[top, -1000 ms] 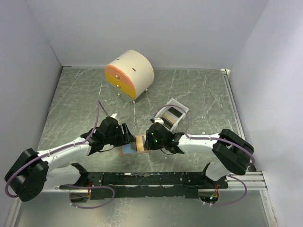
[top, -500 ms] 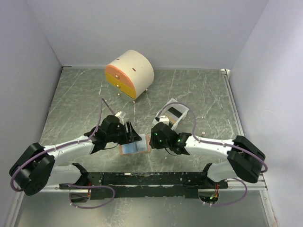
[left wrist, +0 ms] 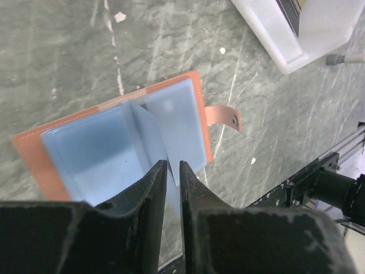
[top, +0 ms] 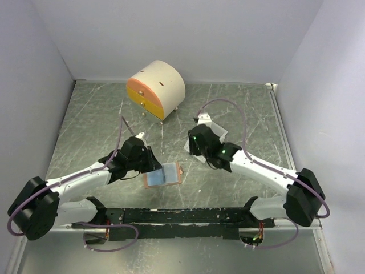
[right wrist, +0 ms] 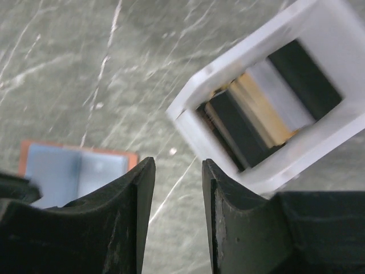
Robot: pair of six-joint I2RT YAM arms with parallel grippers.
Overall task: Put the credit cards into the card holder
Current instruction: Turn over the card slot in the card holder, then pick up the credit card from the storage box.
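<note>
Now right pincer (right wrist: 177,171) apart, gone from card holder (left wrist: 114,142) to white tray (right wrist: 228,63), left pincer (left wrist: 173,168) narrowed, grip unclear.

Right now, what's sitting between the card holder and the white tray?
Nothing. Only bare marbled tabletop separates the card holder from the white tray. That shows most clearly in the right wrist view.

Top cam: fixed, high behind the near edge, looks down over the whole table (top: 239,114) toward its far edge. Left wrist cam: close, angled down on the holder (left wrist: 114,137), mid-table by the near edge. Right wrist cam: close, over the tray (right wrist: 245,51). Holder and tray appear in all three.
</note>
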